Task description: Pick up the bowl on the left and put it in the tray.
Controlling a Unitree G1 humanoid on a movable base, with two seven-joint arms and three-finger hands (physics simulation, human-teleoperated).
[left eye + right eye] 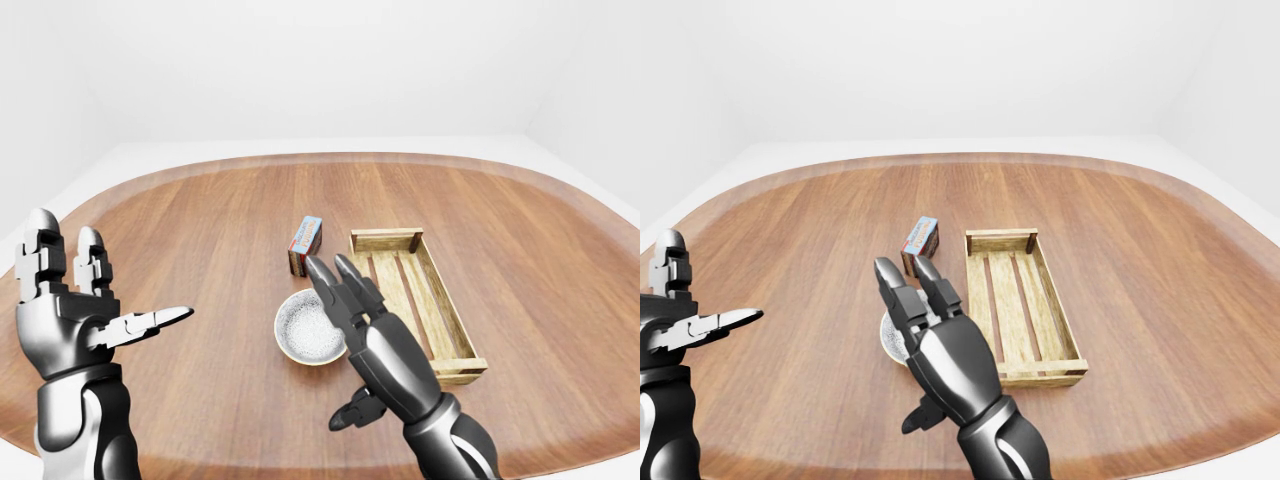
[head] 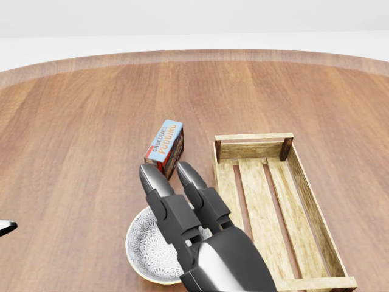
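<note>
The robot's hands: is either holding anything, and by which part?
Nothing is held. The right hand is open near the bowl; the left hand is open too.

On the table (image 1: 200,230), the bowl (image 1: 298,335) sits low in the middle of the left-eye view. Just above it, apart from it, stands the box (image 1: 305,243). Right of both lies the tray (image 1: 385,240), its long sides running top to bottom, its left rail near the bowl's right edge. The right hand (image 1: 385,355) hangs over the bowl's right side, between bowl and tray in this view; in the head view it covers the bowl's lower right. The left hand (image 1: 70,320) is far left, well apart from everything.
</note>
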